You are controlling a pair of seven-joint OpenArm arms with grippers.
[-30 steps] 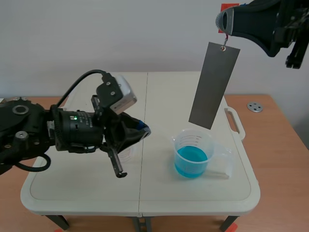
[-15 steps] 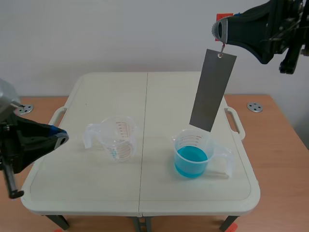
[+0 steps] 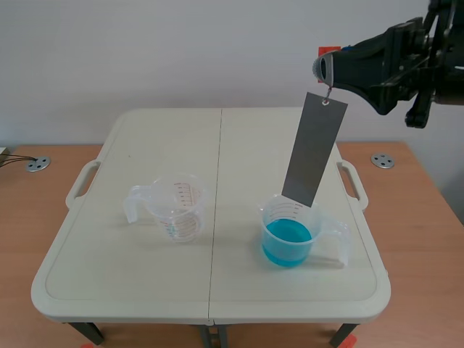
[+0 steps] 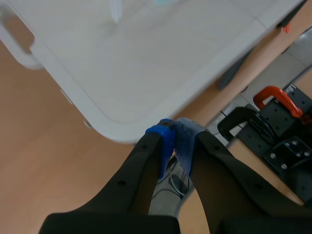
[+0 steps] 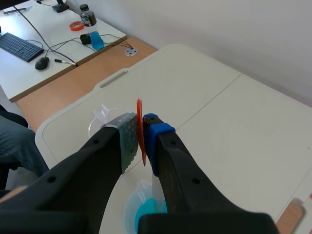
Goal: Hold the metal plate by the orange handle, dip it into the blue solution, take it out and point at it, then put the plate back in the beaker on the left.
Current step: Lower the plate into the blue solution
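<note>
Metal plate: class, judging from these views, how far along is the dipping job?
Done: the right gripper grips the orange handle, and the metal plate hangs above the blue solution, out of the liquid. The left gripper, near the plate a second ago, has withdrawn shut, so pointing looks finished. In hand: carrying the plate. Left: setting it in the empty beaker.

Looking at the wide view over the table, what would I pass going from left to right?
A small metal disc, empty clear beaker, beaker of blue solution, second metal disc. The hanging metal plate overlaps the blue beaker, so it is left out.
</note>
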